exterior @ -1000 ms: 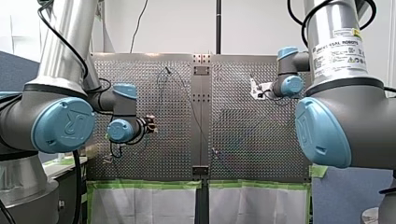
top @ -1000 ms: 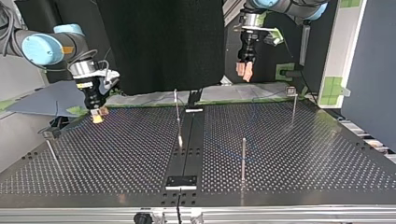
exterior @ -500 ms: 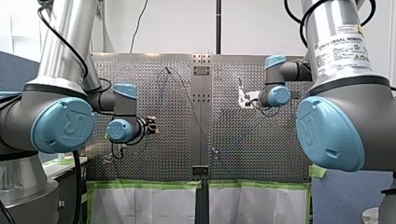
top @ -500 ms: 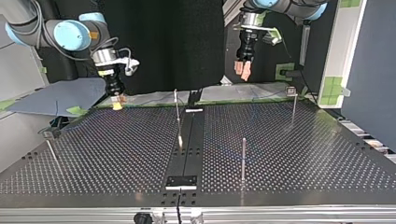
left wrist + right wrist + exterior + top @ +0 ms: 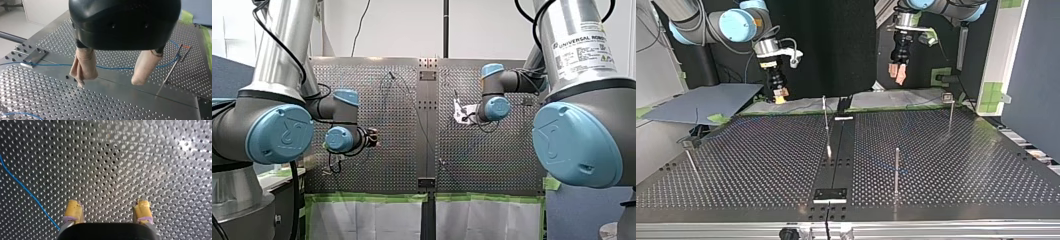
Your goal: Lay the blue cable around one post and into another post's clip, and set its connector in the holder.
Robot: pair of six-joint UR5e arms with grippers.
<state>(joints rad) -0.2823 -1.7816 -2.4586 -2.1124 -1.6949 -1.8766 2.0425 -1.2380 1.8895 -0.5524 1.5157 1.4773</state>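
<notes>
The thin blue cable (image 5: 112, 67) lies flat on the perforated plate and runs under my left gripper (image 5: 108, 81), whose beige pads stand open and empty well above it. Ahead of that gripper a slim post (image 5: 172, 68) rises where the cable bends. In the right wrist view the blue cable (image 5: 25, 192) passes beside my right gripper (image 5: 108, 203), whose yellow pads are open with only bare plate between them. In the top view my right gripper (image 5: 781, 95) hangs over the plate's far edge, and my left gripper (image 5: 897, 73) hovers high at the back.
Several thin posts stand on the plate in the top view: one near the middle (image 5: 825, 120), one toward the front (image 5: 896, 170), one at the back right (image 5: 950, 112). A small metal block (image 5: 830, 194) sits on the centre strip near the front edge.
My right arm has swung toward the table's middle, rightward in the top view, and its gripper has risen. My left gripper has barely moved.
</notes>
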